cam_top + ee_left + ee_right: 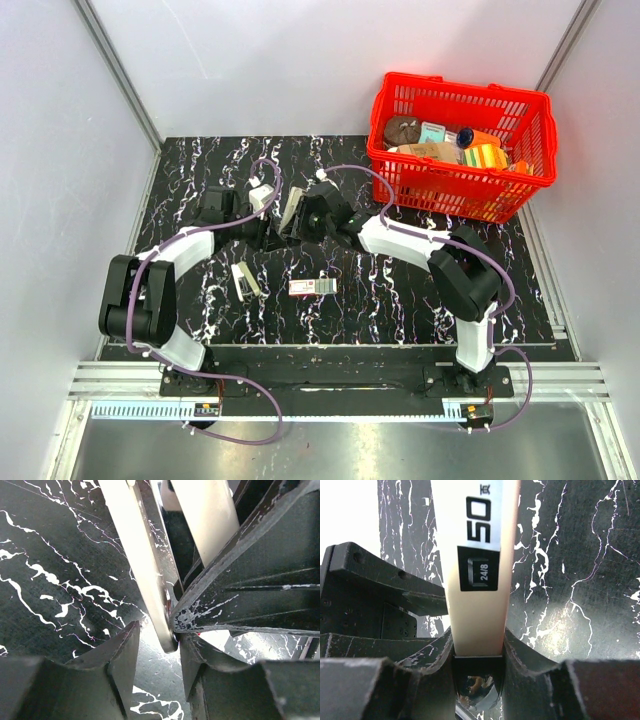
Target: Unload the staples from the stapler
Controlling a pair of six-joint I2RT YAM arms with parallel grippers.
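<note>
1. The right gripper (pixel 479 640) is clamped on the stapler (pixel 475 615), with one finger pressed against each long side of its pale body.
2. The stapler's face toward the right wrist camera carries a black label (pixel 480 575) reading "24/8", with "50" printed beyond it.
3. The left gripper (pixel 159 642) has its jaws apart. The end of the stapler's metal-edged strip (pixel 150 580) sits between them, with a visible gap to the finger (pixel 122 650) on the left of that view. Whether it touches the other finger cannot be told.
4. In the left wrist view, the strip and a whiter part of the stapler stand apart with a dark gap between them.
5. From above, the stapler is over the far half of the table (pixel 400 290), near the middle, where the two grippers meet tip to tip.
6. A red-and-white box (pixel 312 287) lies on the table nearer the arm bases. A slim pale piece (pixel 245 280) lies to its left, apart from it.
7. A red basket (pixel 465 92) holding mixed goods stands at the far right corner.
</note>
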